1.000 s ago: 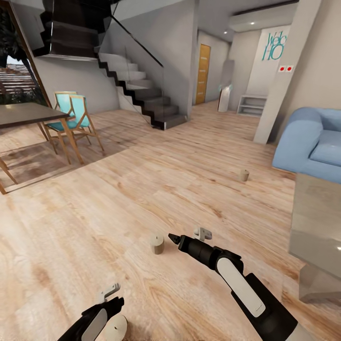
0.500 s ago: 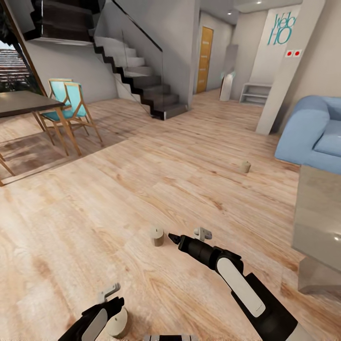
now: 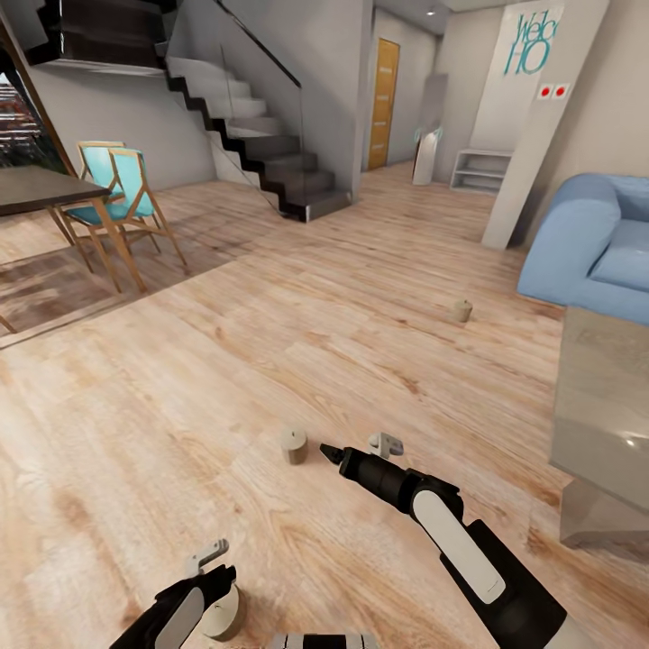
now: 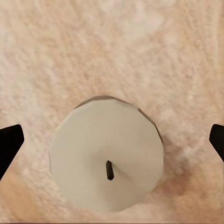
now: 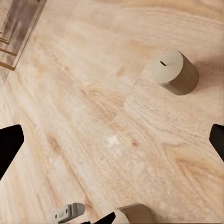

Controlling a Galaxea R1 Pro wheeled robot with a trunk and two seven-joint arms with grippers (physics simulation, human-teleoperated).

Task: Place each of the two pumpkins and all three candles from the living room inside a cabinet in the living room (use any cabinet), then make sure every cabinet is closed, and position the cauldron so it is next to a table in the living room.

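While the left gripper (image 3: 209, 557) hangs spread wide over a beige candle (image 3: 222, 611) standing on the wooden floor (image 3: 180, 406), its dark fingertips (image 4: 9, 144) sit well clear of the wax on both sides. Another candle (image 3: 292, 444) stands just beside the right gripper (image 3: 356, 448), also parted and holding nothing. Farther off, a third candle (image 3: 462, 311) stands near the blue sofa (image 3: 590, 252) and the grey coffee table (image 3: 599, 424).

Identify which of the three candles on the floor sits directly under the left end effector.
The nearest candle, at the head view's bottom edge, centred between the open left end effector's fingertips. The middle candle lies ahead of the right end effector; the far candle stands near the sofa.
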